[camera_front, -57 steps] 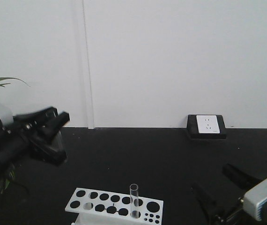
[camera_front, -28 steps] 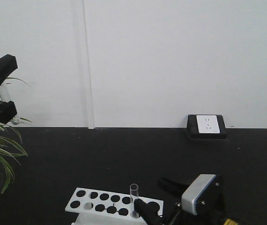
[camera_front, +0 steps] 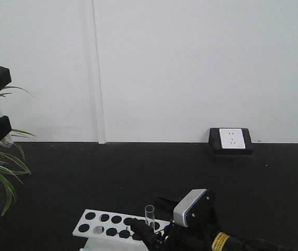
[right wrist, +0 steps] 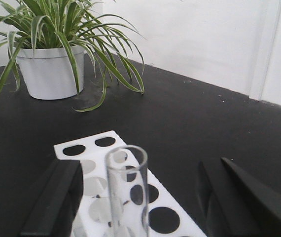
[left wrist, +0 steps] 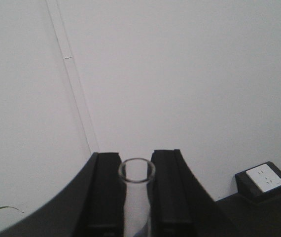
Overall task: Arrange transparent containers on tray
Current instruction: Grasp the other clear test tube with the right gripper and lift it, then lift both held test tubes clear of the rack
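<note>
2 tubes show. The held tube point(left wrist: 136, 202) is clamped between the fingers point(left wrist: 106, 192) of the left gripper point(left wrist: 136, 157), both pressed to its sides. In the left wrist view its long axis runs up the picture, open rim at the top, with white wall point(left wrist: 190, 74) behind.

The racked tube point(right wrist: 126, 197) stands upright in a hole of the white rack point(right wrist: 88, 146) on the black table point(right wrist: 190, 118), rim up, long axis vertical. The right gripper point(right wrist: 140, 165) is spread wide around it, 1 finger on each side, neither touching the glass.

The right wrist view alone shows the white pot point(right wrist: 47, 71) of the plant point(right wrist: 56, 29), beyond the rack. The front view alone shows both arms at once: the left gripper high at the left edge, well apart from the rack, and the right gripper low at the rack. There the held tube can just be made out. A socket point(camera_front: 231, 139) sits at the wall's foot.
</note>
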